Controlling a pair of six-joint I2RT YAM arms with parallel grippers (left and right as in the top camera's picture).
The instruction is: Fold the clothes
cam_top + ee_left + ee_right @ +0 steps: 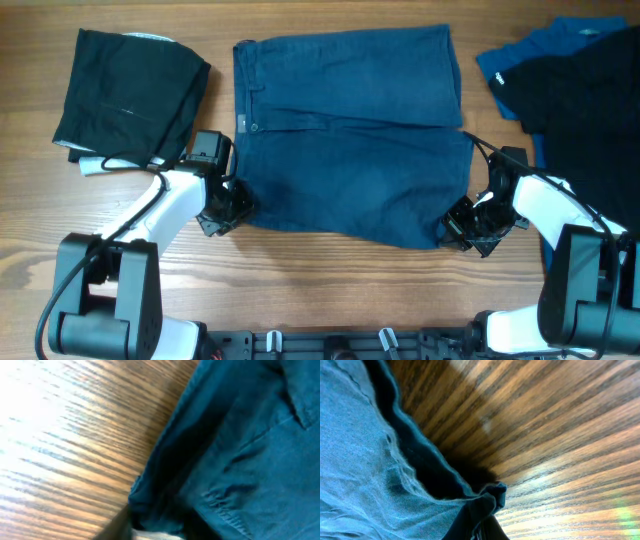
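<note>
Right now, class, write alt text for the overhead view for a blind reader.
Navy shorts lie spread on a wooden table, left fingers at one near corner, right fingers at the other. A folded black garment lies left of them; black and blue clothes lie far right.

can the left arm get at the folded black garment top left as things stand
Probably yes: the black garment lies just beyond the left arm on its own side, with nothing over it. But its jaws sit at the near left corner of the navy shorts and would have to leave that first.
</note>
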